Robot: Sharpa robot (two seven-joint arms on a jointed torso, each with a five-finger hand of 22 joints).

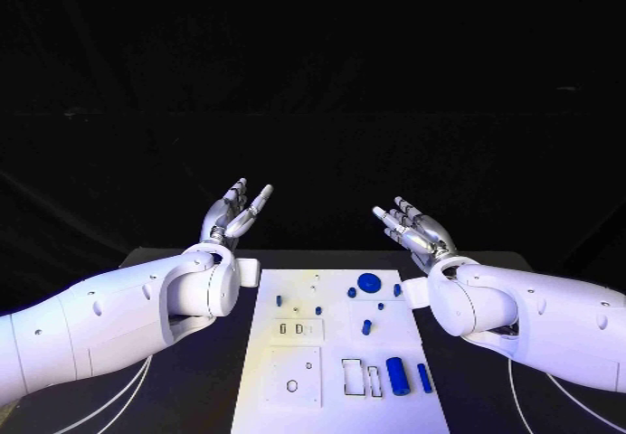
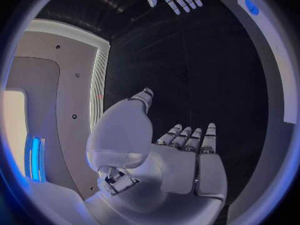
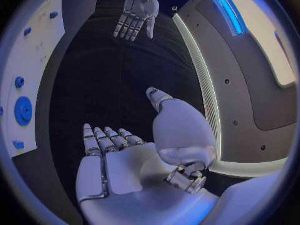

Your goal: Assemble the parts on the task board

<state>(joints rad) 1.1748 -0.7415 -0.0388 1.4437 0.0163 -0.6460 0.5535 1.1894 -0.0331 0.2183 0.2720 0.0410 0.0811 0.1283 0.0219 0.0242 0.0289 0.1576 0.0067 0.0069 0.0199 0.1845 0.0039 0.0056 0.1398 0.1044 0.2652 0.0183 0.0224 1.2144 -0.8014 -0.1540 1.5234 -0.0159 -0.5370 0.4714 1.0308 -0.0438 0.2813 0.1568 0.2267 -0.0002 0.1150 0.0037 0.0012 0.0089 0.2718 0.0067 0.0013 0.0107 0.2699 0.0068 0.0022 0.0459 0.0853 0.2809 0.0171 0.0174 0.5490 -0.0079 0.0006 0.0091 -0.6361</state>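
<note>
The white task board [image 1: 294, 298] lies lengthwise in the middle of the black table. Several small blue parts lie on it: a round disc [image 1: 369, 282] near the far end, a small peg [image 1: 366, 327] in the middle, and a thick cylinder [image 1: 398, 375] beside a thin rod [image 1: 424, 377] near the front. My left hand [image 1: 235, 213] is raised above the table's far left, fingers straight and apart, holding nothing. My right hand [image 1: 413, 228] is raised at the far right, likewise spread and empty. The left wrist view shows my bare left palm [image 2: 178, 167]; the right wrist view shows my bare right palm [image 3: 122, 165] and the board's edge [image 3: 34, 50].
Rectangular and round recesses [image 1: 295, 330] mark the board's left half, and an outlined slot [image 1: 352, 377] sits near the front. White cables [image 1: 124, 398] curve over the table at the front left and front right. Black cloth hangs behind the table.
</note>
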